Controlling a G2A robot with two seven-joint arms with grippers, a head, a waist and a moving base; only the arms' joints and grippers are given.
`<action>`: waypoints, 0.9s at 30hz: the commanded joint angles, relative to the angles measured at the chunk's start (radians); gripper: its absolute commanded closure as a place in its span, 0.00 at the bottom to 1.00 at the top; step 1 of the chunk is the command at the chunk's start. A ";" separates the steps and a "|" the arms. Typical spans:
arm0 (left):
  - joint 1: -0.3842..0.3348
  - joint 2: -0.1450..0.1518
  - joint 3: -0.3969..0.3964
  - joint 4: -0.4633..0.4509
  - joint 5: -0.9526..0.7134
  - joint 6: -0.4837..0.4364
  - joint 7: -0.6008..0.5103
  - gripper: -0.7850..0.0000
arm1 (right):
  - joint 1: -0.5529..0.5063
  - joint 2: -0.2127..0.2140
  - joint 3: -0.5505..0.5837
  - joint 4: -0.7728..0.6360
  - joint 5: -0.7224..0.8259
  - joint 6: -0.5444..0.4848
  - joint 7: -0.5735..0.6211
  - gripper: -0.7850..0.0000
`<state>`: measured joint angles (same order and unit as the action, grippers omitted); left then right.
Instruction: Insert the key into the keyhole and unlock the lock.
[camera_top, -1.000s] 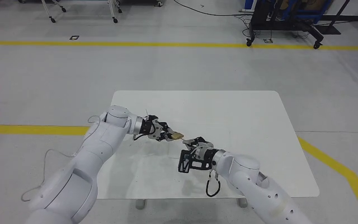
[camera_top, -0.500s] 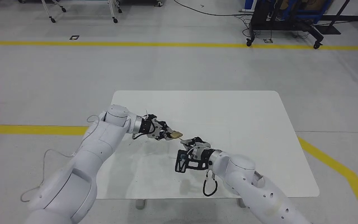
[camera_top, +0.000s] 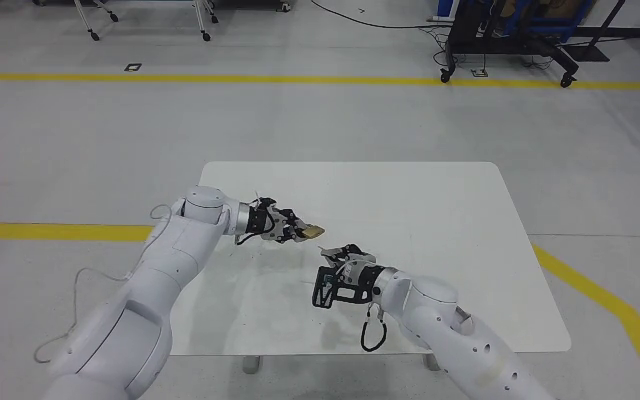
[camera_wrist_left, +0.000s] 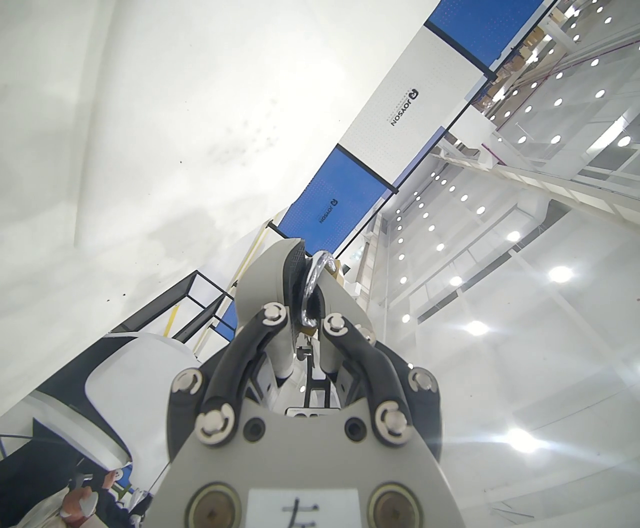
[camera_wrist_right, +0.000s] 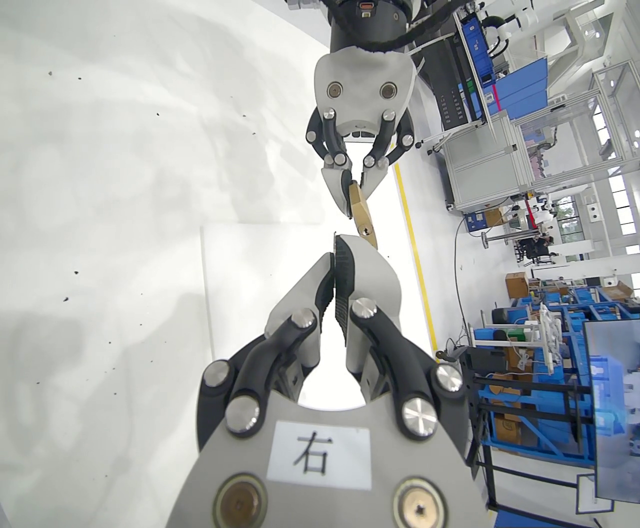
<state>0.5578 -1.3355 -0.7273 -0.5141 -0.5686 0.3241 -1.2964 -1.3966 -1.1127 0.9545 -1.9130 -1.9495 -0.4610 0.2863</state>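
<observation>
A brass padlock (camera_top: 313, 232) hangs above the white table (camera_top: 430, 200), held by its silver shackle (camera_wrist_left: 311, 285) in my left gripper (camera_top: 296, 231), which is shut on it. In the right wrist view the padlock (camera_wrist_right: 361, 215) points its keyhole end toward my right gripper (camera_wrist_right: 334, 255), with the left gripper (camera_wrist_right: 354, 192) behind it. My right gripper (camera_top: 330, 256) sits just short of the lock, toward the table's front. It is shut on the key (camera_wrist_right: 333, 239), of which a thin edge-on sliver pokes past the pads, a small gap from the keyhole.
Both grippers are over the middle of the table, a little left of centre. Bare white tabletop (camera_top: 450, 260) stretches to the right and back. Beyond the table are grey floor with yellow lines (camera_top: 300, 78) and a dark wheeled rack (camera_top: 510, 45) far back.
My left gripper has carried the padlock slightly back and up. My right gripper has shifted a little to the left, so the gap to the lock is slightly wider.
</observation>
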 joint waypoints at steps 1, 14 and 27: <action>0.015 0.001 -0.002 -0.021 0.004 -0.004 0.033 1.00 | -0.001 0.001 -0.001 -0.007 -0.036 0.014 0.007 1.00; 0.057 0.024 -0.034 -0.120 0.033 0.034 0.060 1.00 | -0.073 0.011 -0.032 -0.074 -0.317 0.074 0.015 1.00; 0.074 0.031 -0.034 -0.164 0.070 0.065 0.047 1.00 | -0.017 -0.014 -0.080 -0.029 -0.334 0.029 0.078 1.00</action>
<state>0.6319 -1.3052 -0.7608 -0.6769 -0.5006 0.3877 -1.2486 -1.4173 -1.1245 0.8770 -1.9454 -2.2863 -0.4313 0.3600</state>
